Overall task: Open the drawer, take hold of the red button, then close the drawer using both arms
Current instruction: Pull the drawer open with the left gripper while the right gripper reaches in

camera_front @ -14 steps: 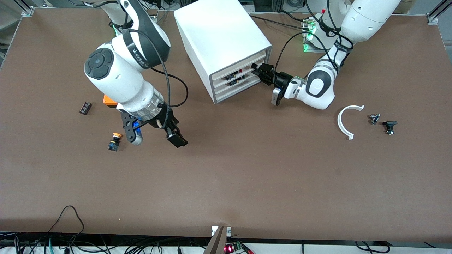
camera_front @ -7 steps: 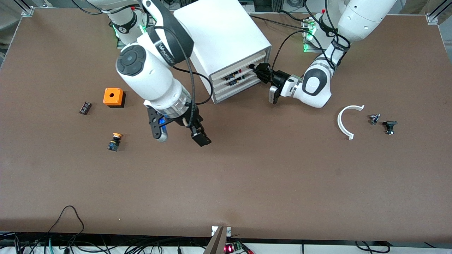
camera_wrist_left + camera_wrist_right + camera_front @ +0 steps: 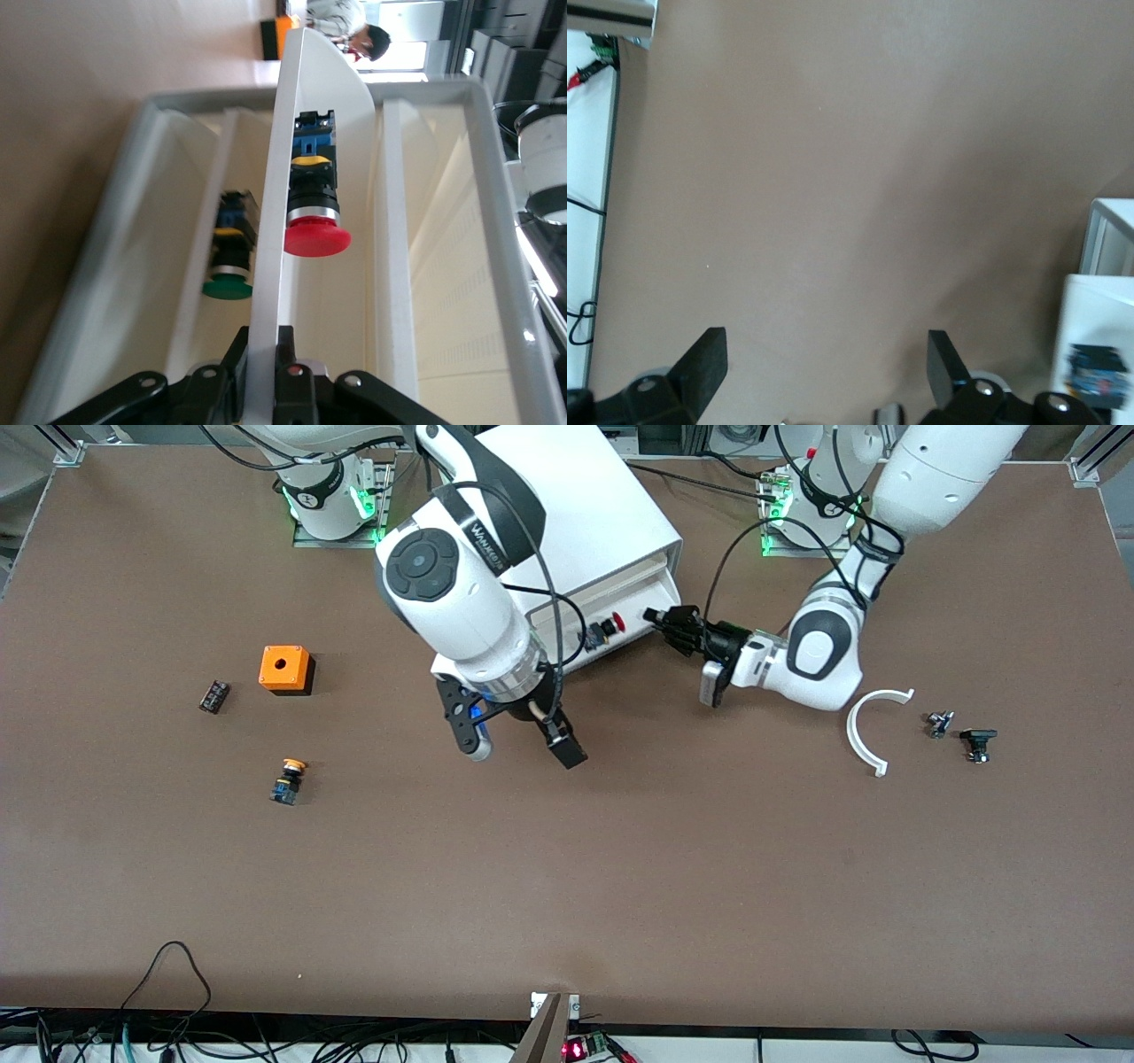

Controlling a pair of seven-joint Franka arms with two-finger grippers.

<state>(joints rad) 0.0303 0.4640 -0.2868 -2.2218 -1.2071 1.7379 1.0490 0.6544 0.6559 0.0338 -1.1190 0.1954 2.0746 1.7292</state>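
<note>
The left tool (image 3: pixel 660 616) is clamped shut on the front edge of the drawer's flat floor, its fingers (image 3: pixel 292 390) pinching the thin cream edge from above and below. The drawer stands partly pulled out of the cabinet (image 3: pixel 549 505), so the opening step is still under way.

Inside, the cabinet has trays stacked one above another. The red button (image 3: pixel 314 226) lies on its side in the gripped tray, cap toward the drawer front; in the front view it shows as a red spot (image 3: pixel 617 622) close to the left tool. A green-capped button (image 3: pixel 229 270) lies in the tray below. The rest of the tray is partly hidden, so I cannot say whether more lies there.

The right tool (image 3: pixel 514 731) hangs over the worktop just in front of the cabinet, jaws spread wide and empty. Next it would need to come over the open tray and descend on the red button while the left tool holds the drawer steady.
</note>
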